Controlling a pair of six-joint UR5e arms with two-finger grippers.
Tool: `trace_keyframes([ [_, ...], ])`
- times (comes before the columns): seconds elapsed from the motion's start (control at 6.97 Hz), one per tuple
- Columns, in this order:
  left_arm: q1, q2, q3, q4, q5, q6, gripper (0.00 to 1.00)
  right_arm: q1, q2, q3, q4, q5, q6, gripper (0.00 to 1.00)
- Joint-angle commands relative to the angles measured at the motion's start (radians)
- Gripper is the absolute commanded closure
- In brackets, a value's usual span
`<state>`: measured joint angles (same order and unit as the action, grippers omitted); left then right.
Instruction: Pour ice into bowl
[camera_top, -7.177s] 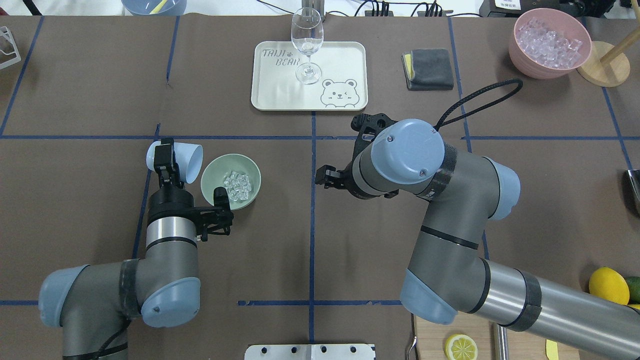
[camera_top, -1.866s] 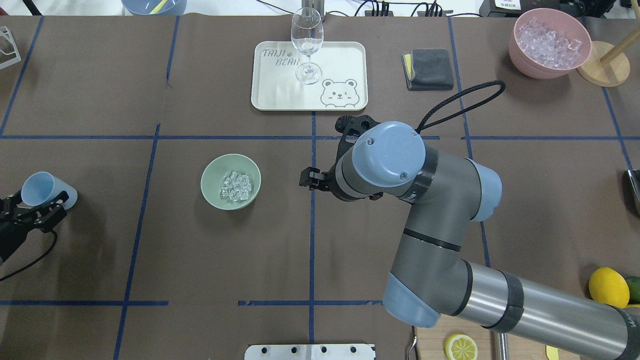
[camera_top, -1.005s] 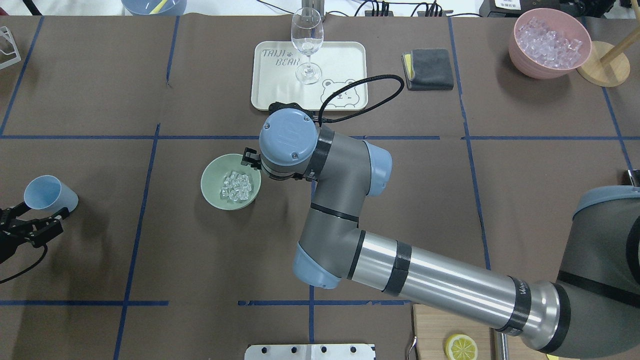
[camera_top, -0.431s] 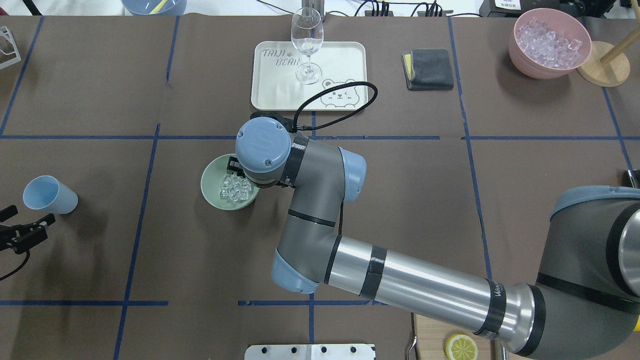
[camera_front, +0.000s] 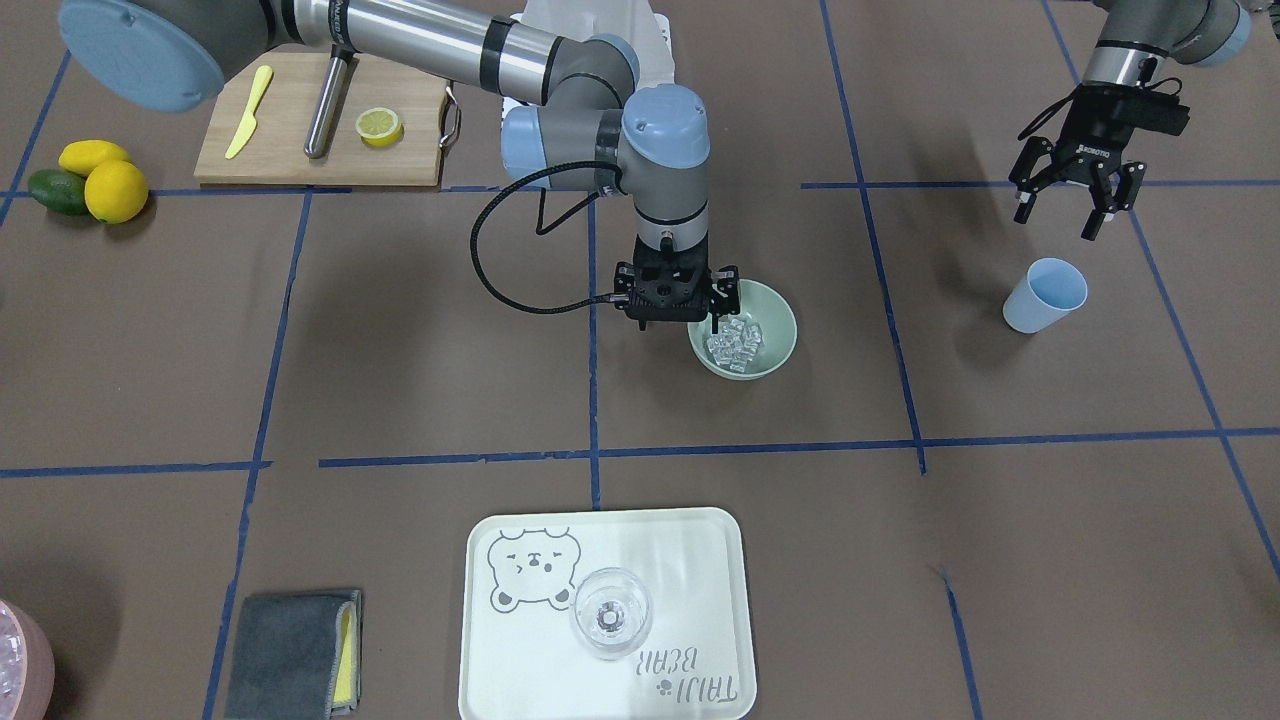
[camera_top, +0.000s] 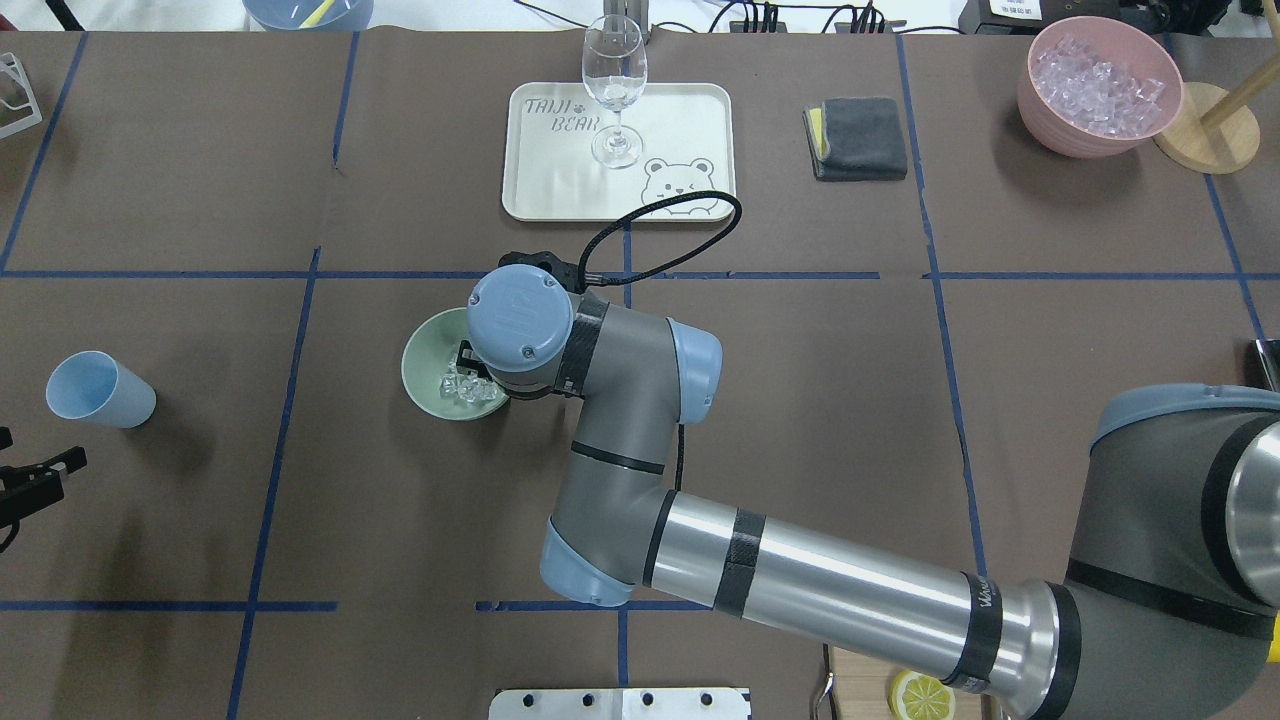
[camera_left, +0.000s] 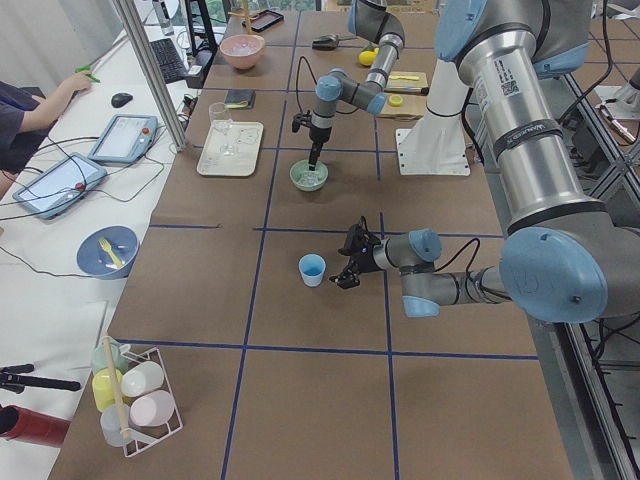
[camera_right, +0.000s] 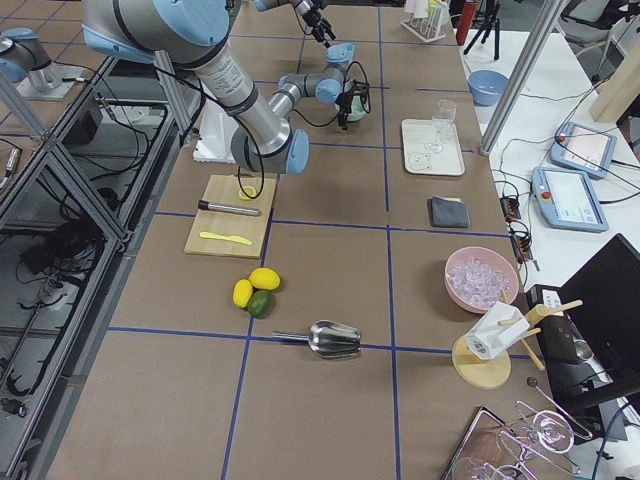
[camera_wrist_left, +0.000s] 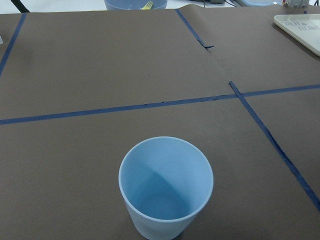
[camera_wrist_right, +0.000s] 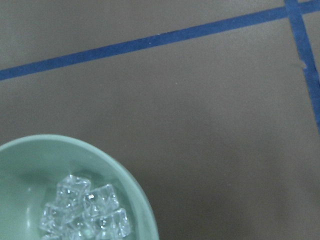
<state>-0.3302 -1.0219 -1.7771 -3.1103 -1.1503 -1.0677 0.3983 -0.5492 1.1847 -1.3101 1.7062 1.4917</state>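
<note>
We think the pouring is done: the ice (camera_front: 733, 343) lies in the bowl (camera_front: 785, 318) on the counter (camera_front: 400, 330), and the cup (camera_front: 1045, 295) stands empty. The left gripper (camera_front: 1055, 222) is wide and empty near the cup. The right gripper (camera_front: 678, 322) is wide at the bowl's rim, holding nothing.

Bright, even light from overhead falls on the table (camera_front: 400, 350), leaving only soft, faint shadows. The right arm's metal tube (camera_top: 850, 600) glints. The right wrist view looks slightly blurred over the bowl (camera_wrist_right: 30, 155) and ice (camera_wrist_right: 85, 210).
</note>
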Motion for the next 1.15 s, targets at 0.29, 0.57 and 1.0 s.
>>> trace_keyframes([
  [0.29, -0.238, 0.045, -0.123, 0.068, -0.284, 0.156, 0.00, -0.006, -0.002, 0.001, 0.034, -0.003, -0.004, 1.00],
  [0.57, -0.416, -0.066, -0.200, 0.310, -0.552, 0.196, 0.00, -0.001, 0.002, 0.035, 0.035, 0.001, -0.001, 1.00],
  [1.0, -0.623, -0.194, -0.206, 0.576, -0.734, 0.546, 0.00, 0.060, -0.046, 0.197, 0.022, 0.056, -0.001, 1.00],
])
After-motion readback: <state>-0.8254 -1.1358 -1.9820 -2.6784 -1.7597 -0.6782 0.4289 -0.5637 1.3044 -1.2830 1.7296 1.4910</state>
